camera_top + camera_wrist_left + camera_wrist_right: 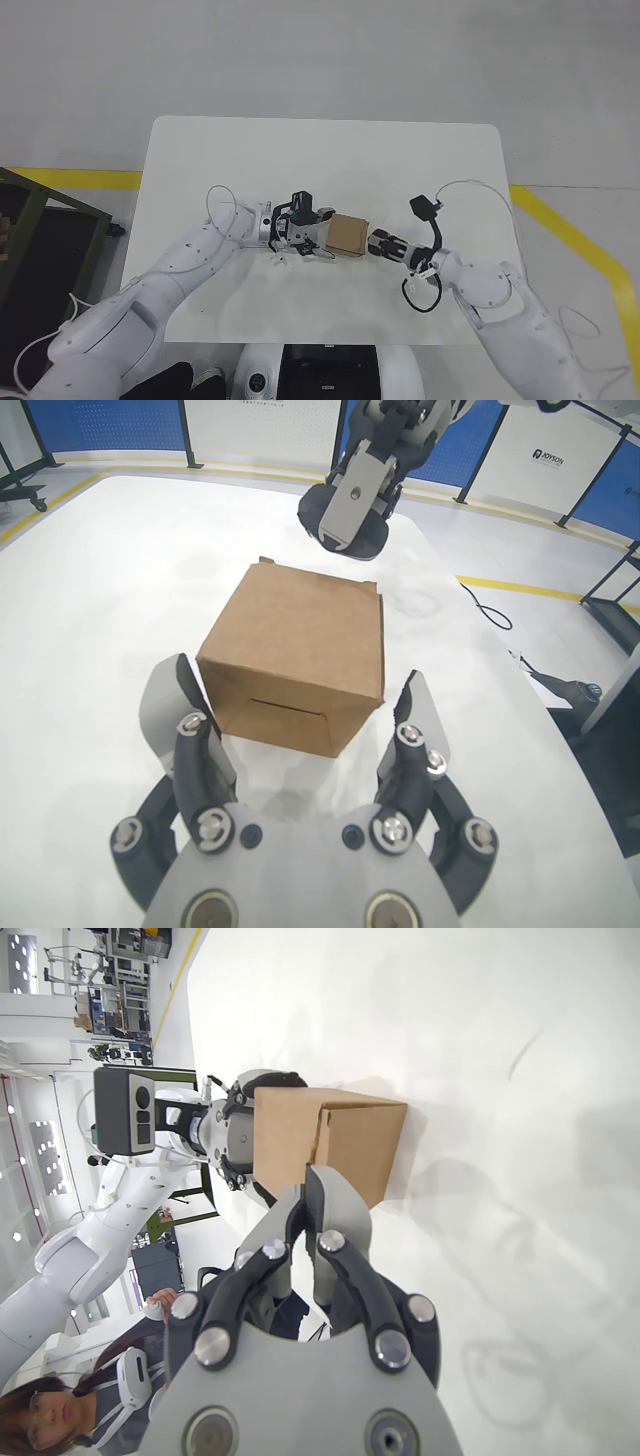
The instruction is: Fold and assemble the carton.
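From above, the left pincer (314, 241) and right pincer (371, 243) flank the closed carton (348, 235) on the surface (300, 150); the left wrist view shows its pincer spread wide at the carton's slotted face, the right wrist view its pincer clenched empty.

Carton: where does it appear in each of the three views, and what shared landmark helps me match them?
Top view: carton mid-table, between left gripper and right gripper.
Left wrist view: carton at centre, just ahead of the open left gripper.
Right wrist view: carton at centre, just beyond the shut right gripper.
Shared landmark: the white table under it; the grippers face it from opposite sides.
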You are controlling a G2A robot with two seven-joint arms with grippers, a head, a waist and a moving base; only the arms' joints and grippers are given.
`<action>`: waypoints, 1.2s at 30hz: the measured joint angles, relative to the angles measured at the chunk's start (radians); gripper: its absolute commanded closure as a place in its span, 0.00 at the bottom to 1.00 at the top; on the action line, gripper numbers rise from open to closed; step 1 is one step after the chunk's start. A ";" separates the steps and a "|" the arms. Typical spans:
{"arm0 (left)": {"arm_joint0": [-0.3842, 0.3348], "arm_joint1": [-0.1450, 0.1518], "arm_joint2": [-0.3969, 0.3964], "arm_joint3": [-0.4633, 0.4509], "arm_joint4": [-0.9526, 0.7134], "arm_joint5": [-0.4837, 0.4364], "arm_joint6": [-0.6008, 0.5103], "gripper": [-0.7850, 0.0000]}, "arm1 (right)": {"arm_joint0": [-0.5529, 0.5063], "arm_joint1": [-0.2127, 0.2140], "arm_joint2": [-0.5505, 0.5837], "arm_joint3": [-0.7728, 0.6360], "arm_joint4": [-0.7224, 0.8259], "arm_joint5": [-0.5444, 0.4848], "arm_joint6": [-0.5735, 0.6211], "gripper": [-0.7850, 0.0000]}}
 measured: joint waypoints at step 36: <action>-0.018 -0.019 0.014 0.001 -0.002 -0.009 -0.023 0.08 | 0.084 -0.020 -0.084 0.064 -0.017 0.029 0.006 1.00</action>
